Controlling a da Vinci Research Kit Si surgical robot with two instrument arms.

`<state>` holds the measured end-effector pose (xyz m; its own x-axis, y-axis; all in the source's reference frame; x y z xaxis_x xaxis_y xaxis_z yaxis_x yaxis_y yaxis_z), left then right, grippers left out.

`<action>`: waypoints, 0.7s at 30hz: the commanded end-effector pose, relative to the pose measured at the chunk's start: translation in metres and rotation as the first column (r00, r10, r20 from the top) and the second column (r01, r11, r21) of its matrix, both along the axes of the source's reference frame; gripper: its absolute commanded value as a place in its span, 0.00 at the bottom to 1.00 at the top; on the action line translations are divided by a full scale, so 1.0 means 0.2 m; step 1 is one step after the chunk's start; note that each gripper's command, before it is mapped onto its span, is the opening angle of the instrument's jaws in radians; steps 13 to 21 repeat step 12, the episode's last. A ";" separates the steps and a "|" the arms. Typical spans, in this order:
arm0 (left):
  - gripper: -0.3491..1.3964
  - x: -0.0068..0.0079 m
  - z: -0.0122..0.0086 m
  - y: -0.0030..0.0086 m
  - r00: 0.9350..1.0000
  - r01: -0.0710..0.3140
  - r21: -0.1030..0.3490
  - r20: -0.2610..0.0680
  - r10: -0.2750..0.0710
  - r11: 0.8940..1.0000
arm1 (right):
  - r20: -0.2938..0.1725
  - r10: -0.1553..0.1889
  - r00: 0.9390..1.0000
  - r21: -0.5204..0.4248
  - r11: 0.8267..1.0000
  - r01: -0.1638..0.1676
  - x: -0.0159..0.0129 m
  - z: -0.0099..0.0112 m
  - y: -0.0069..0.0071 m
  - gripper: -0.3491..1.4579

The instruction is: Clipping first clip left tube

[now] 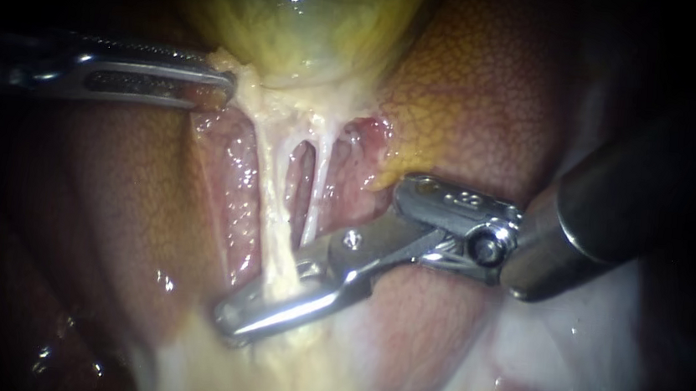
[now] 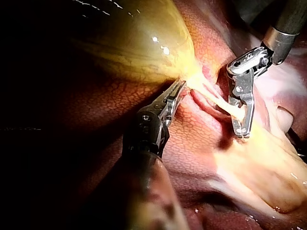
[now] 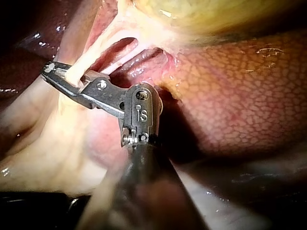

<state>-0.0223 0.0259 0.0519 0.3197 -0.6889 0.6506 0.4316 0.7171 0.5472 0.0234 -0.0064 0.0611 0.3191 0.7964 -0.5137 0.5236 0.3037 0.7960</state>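
The liver point(image 1: 475, 89) fills the endoscope view from 9 o'clock round to 3 o'clock. Its mottled surface rises on both sides of a pinker trough at the centre.

The gallbladder point(image 1: 305, 15), yellow-green and glistening, hangs in at 12 o'clock. Its neck narrows into pale strands that run toward 6 o'clock.

The right instrument point(image 1: 229, 321) enters from 3 o'clock, and its long jaws point toward 7 o'clock. They lie nearly together with the left tube point(image 1: 274, 189) pinched between them — one jaw in front of it, one behind. The grip sits low on the tube, near where it meets the pale fatty tissue point(image 1: 264, 381) at 6 o'clock. The jaw tips stick out past the tube, just beside the trough wall.

The left instrument point(image 1: 225, 84) comes in from 9 o'clock. Its jaws are closed on the pale tissue at the gallbladder's neck, toward 11 o'clock. The two instruments are well apart, with the open trough between them.

The thinner right tube point(image 1: 318, 176) stands just beside the left one but apart from it — a narrow slit of pink bed shows between them. Its lower end runs down to the back of the right instrument's jaws; whether it touches them cannot be told.
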 end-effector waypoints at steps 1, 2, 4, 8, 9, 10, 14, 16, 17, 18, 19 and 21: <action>0.00 0.000 0.000 0.000 1.000 0.000 0.000 0.000 0.000 1.000 | 0.003 -0.002 1.000 0.004 1.000 0.002 0.000 0.000 0.000 0.00; 0.00 0.000 0.000 0.000 1.000 0.000 0.000 0.000 0.000 1.000 | 0.006 -0.004 1.000 0.008 1.000 0.004 0.000 0.000 0.000 0.00; 0.00 0.000 0.000 0.000 1.000 0.000 0.000 0.000 0.000 1.000 | 0.006 -0.004 1.000 0.008 1.000 0.004 0.000 0.000 0.000 0.00; 0.00 0.000 0.000 0.000 1.000 0.000 0.000 0.000 0.000 1.000 | 0.012 -0.007 1.000 0.018 1.000 0.007 0.000 0.001 0.000 0.00; 0.00 0.000 0.000 0.000 1.000 0.000 0.000 0.000 0.000 1.000 | 0.012 -0.007 1.000 0.018 1.000 0.007 0.000 0.001 0.000 0.00; 0.00 0.000 0.000 0.000 1.000 0.000 0.000 0.000 0.000 1.000 | 0.012 -0.007 1.000 0.018 1.000 0.007 0.000 0.001 0.000 0.00; 0.00 0.000 0.000 0.000 1.000 0.000 0.000 0.000 0.000 1.000 | 0.012 -0.007 1.000 0.018 1.000 0.007 0.000 0.001 0.000 0.00; 0.00 0.000 0.000 0.000 1.000 0.000 0.000 0.000 0.000 1.000 | 0.012 -0.007 1.000 0.018 1.000 0.007 0.000 0.001 0.000 0.00; 0.00 0.000 0.000 0.000 1.000 0.000 0.000 0.000 0.000 1.000 | 0.012 -0.007 1.000 0.018 1.000 0.007 0.000 0.001 0.000 0.00; 0.00 0.000 0.000 0.000 1.000 0.000 0.000 0.000 0.000 1.000 | 0.012 -0.007 1.000 0.018 1.000 0.007 0.000 0.001 0.000 0.00; 0.00 0.000 0.000 0.000 1.000 0.000 0.000 0.000 0.000 1.000 | 0.012 -0.007 1.000 0.018 1.000 0.007 0.000 0.001 0.000 0.00; 0.00 0.000 0.000 0.000 1.000 0.000 0.000 0.000 0.000 1.000 | 0.012 -0.007 1.000 0.018 1.000 0.007 0.000 0.001 0.000 0.00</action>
